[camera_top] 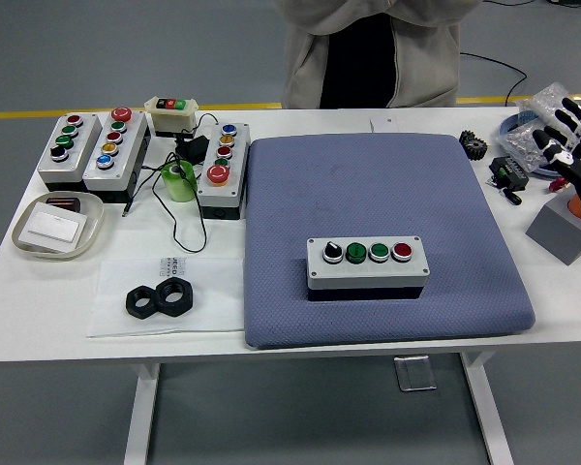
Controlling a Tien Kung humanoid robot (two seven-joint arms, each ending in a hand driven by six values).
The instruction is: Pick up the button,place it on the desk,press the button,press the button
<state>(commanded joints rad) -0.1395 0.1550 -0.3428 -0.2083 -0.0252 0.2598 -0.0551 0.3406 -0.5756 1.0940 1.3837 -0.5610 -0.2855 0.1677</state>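
Note:
A grey button box [367,263] with a black knob, two green buttons and a red button lies on the blue mat [378,184], near its front middle. My right hand [571,145] is at the far right edge, well away from the box, fingers spread and holding nothing. My left arm is out of view.
Three more button boxes [116,145] stand at the back left, with a small switch box [171,113], a green tape roll [179,180] and cables. A tray [56,226] and two black nuts [161,298] lie front left. A bag of parts [547,121] and a grey block [565,230] sit right. A person stands behind the table.

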